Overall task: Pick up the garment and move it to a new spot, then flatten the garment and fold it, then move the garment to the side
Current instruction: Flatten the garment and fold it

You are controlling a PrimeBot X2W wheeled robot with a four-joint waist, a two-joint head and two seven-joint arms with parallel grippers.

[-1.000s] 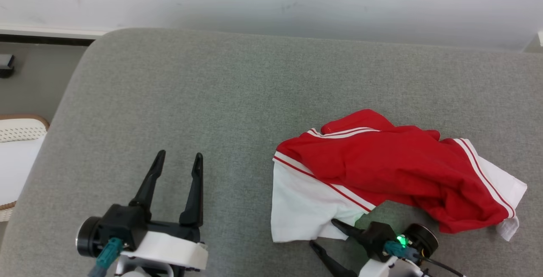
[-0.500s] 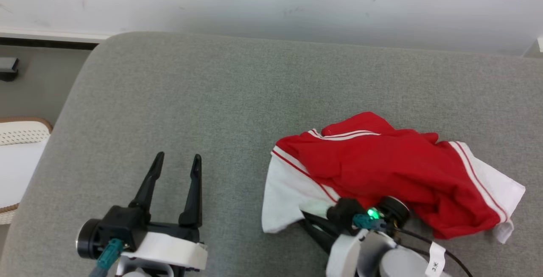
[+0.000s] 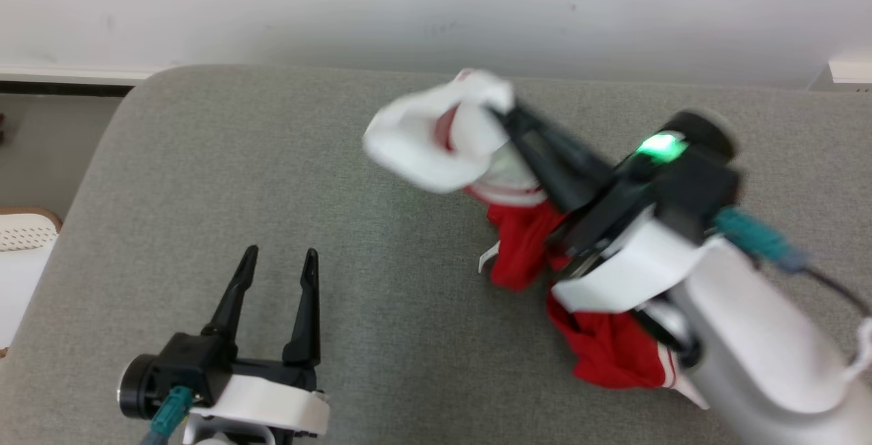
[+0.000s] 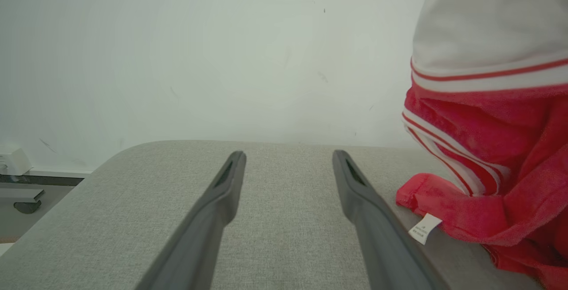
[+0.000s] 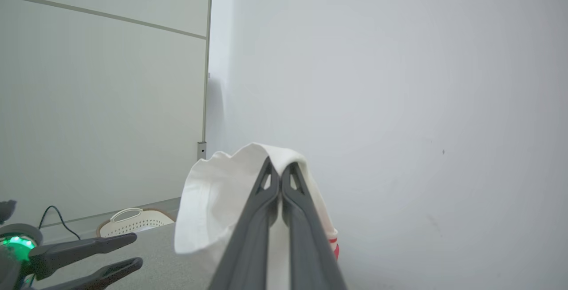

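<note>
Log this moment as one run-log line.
step: pick up | right tool: shut on red-and-white garment | left tool: open, idle | surface: grey cushion

The left jaws stood wide open and empty at the lower left of the head view, their two dark fingers parted and pointing away from the robot, above a white wrist. The right forearm slanted up and leftward from the lower right. The right jaws were pressed shut, pinching a white fold of the garment.
</note>
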